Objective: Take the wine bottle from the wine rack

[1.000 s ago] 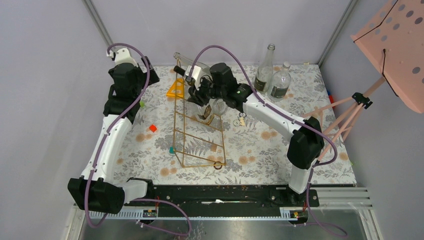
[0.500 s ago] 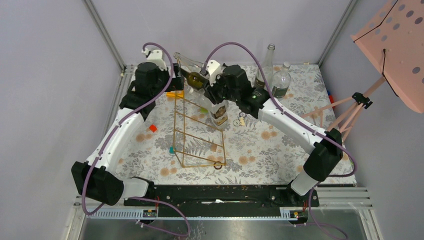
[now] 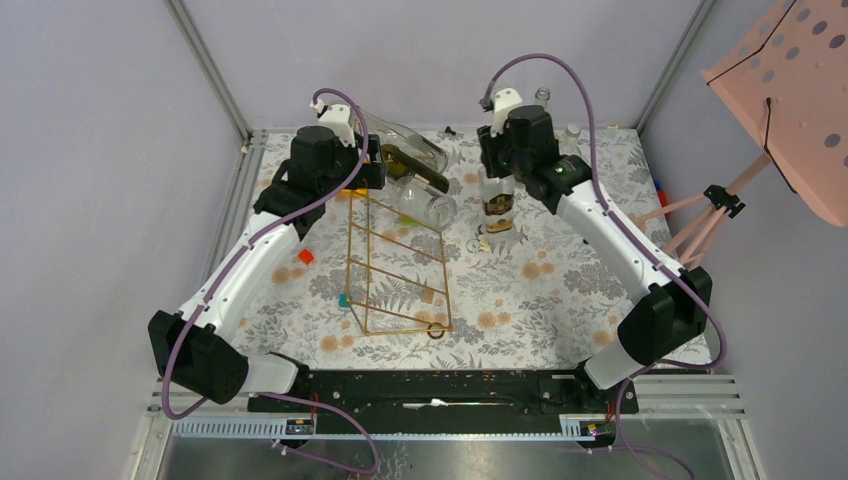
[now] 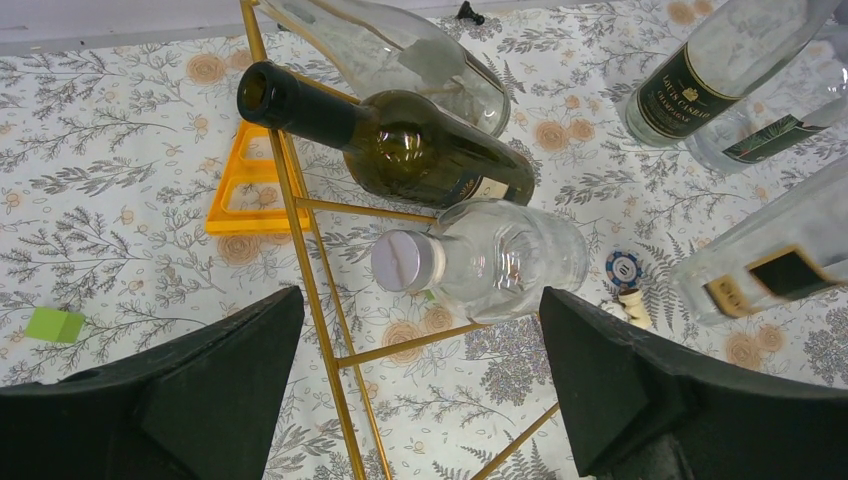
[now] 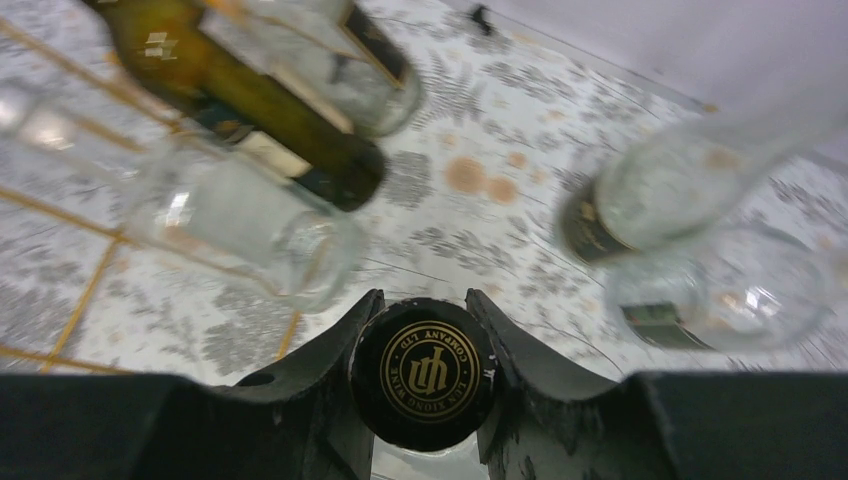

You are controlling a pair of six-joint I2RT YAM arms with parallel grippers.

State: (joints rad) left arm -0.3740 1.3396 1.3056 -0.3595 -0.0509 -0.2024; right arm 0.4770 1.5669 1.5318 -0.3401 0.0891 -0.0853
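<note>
At the upper left of the overhead view, the left gripper (image 4: 420, 298) hung beside the top of the wine rack (image 3: 398, 262), its jaws spread wide and holding nothing. The rack stood mid-frame, with a dark green bottle (image 4: 420, 150) and a clear capped bottle (image 4: 500, 260) lying across its upper rungs.

To the right of it the wine bottle (image 3: 497, 208) hung upright and apart from the wire. Its black cap was pinched between the jaws of the right gripper (image 5: 425, 330). The lift-off looked done and the set-down was the step in hand. Whether the base touched the table (image 3: 600, 300) could not be told from above.

The next move likely called for a carry further back and right toward the standing bottles, then descent and release. A small token (image 4: 622, 270) lay just beside the base, and two standing bottles (image 4: 690, 85) were near behind. Open cloth lay toward the lower right.
</note>
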